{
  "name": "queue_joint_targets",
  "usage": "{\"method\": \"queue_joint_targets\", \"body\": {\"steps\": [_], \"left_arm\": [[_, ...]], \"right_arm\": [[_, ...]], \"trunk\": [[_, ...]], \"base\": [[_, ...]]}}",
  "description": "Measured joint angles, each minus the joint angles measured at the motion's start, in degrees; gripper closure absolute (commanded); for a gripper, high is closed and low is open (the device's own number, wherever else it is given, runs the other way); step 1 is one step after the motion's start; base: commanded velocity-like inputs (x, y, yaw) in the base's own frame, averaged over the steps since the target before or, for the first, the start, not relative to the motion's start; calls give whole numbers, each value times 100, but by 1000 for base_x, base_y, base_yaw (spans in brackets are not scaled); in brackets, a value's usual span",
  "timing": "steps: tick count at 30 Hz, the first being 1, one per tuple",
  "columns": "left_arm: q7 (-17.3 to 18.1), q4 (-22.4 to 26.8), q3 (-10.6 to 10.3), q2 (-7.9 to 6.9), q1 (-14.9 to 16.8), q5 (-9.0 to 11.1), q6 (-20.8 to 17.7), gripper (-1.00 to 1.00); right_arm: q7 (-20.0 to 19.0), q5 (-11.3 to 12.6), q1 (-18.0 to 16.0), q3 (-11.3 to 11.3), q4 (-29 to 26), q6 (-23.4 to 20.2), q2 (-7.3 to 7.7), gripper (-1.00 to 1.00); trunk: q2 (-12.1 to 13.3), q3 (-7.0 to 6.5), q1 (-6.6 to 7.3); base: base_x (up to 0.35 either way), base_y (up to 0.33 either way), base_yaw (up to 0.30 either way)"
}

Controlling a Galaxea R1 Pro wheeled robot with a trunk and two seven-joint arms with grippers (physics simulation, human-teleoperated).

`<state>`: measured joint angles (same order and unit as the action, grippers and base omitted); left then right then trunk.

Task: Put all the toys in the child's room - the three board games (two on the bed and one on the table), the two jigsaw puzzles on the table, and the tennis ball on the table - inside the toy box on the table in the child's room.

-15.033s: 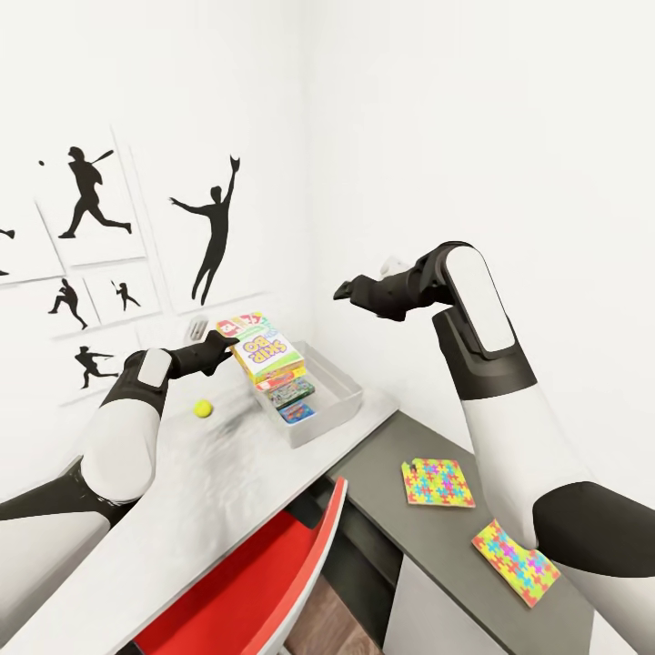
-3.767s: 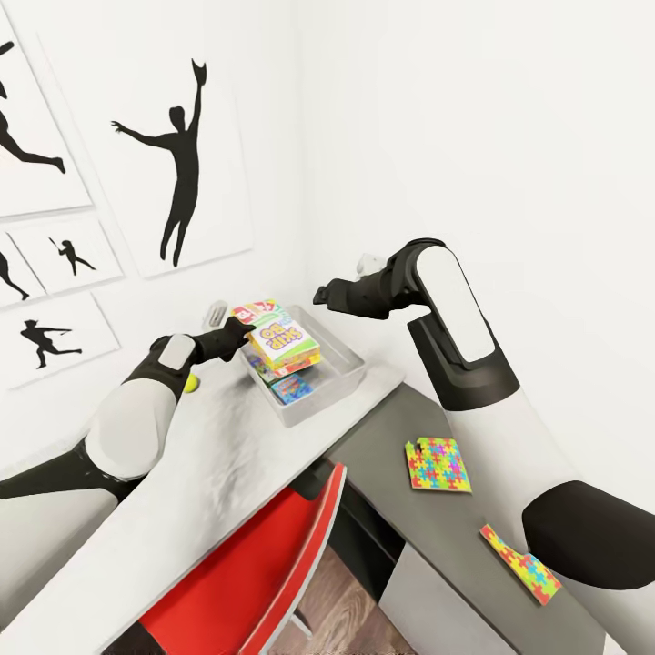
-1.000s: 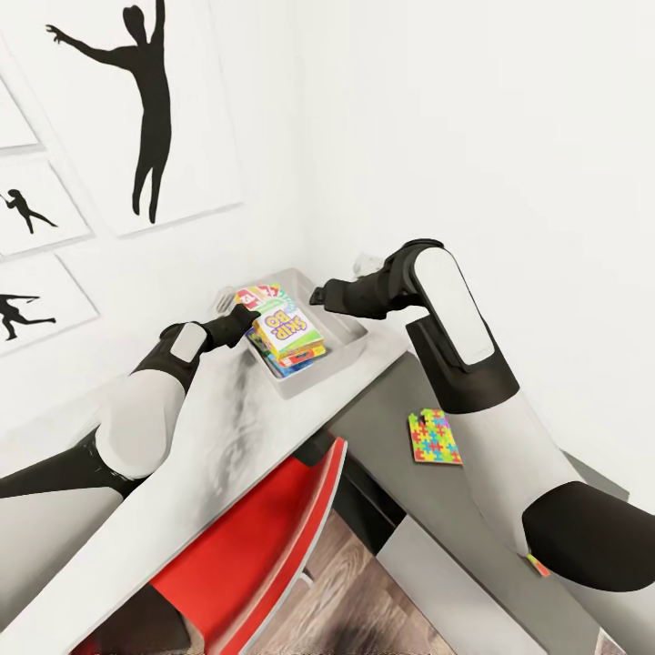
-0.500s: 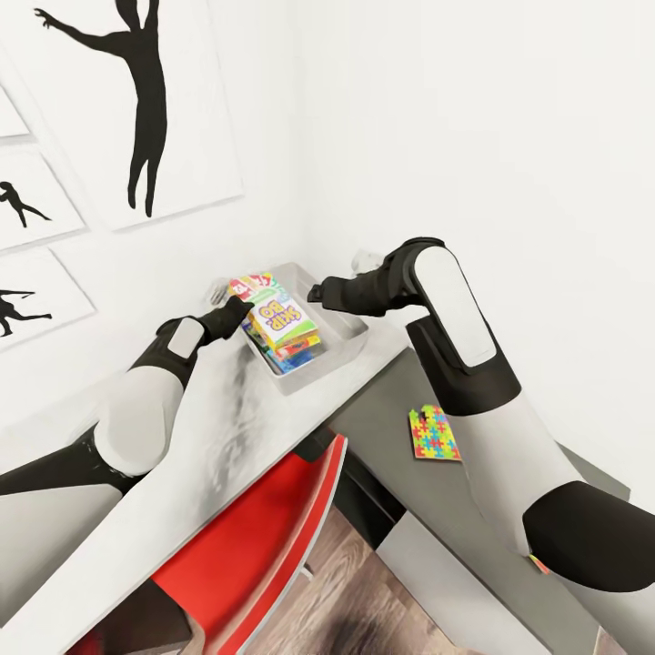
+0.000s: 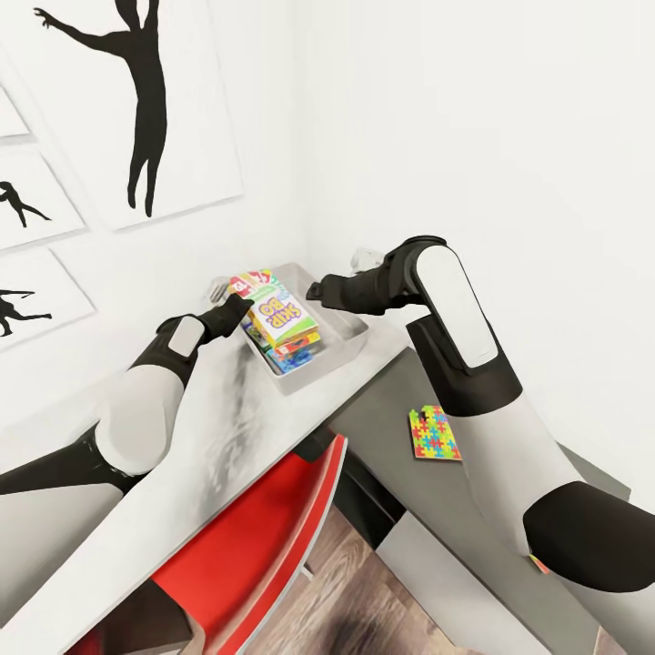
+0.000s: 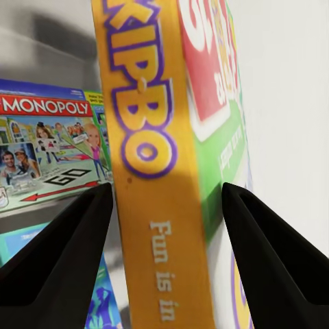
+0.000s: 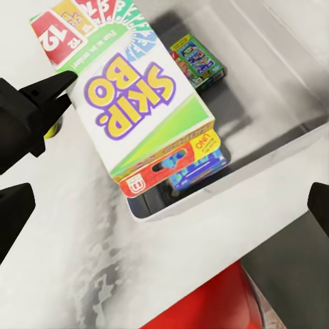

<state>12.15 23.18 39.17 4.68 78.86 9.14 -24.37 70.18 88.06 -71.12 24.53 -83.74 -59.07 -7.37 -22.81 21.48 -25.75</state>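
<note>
My left gripper [image 5: 242, 306] is shut on a Skip-Bo board game [image 5: 276, 314], held tilted over the light grey toy box [image 5: 344, 347] at the table's far corner. In the left wrist view its fingers [image 6: 62, 260] press both faces of that game [image 6: 161, 205]. Under it in the box lie a Monopoly game [image 6: 48, 147] and a blue one [image 5: 293, 359]. My right gripper [image 5: 315, 291] hovers open above the box's right side, its fingers [image 7: 14, 219] spread wide. One jigsaw puzzle [image 5: 434, 434] lies on the dark cabinet top. A yellow-green sliver of the tennis ball [image 7: 56, 126] peeks from behind the left gripper.
A red chair [image 5: 264, 546] is tucked under the pale table [image 5: 218, 446]. White walls meet close behind the toy box, the left one carrying black player silhouettes [image 5: 146, 100]. The dark grey cabinet top [image 5: 455, 509] runs to the right under my right arm.
The view has not shifted. The held Skip-Bo game has edged slightly back and left over the toy box. My right gripper has barely moved.
</note>
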Motion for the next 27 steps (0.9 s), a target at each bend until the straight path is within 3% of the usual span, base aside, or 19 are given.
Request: {"method": "queue_joint_targets", "body": {"steps": [17, 27], "left_arm": [[-10, -1, 0, 1, 15, -5, 7, 100], [-18, -8, -72, 31, 180, 14, -25, 100]], "right_arm": [[2, 4, 0, 0, -19, 3, 5, -100], [24, 3, 0, -52, -510, -46, 35, -100]], "trunk": [[0, 38, 0], [0, 130, 0]], "base": [[0, 0, 0], [0, 0, 0]]}}
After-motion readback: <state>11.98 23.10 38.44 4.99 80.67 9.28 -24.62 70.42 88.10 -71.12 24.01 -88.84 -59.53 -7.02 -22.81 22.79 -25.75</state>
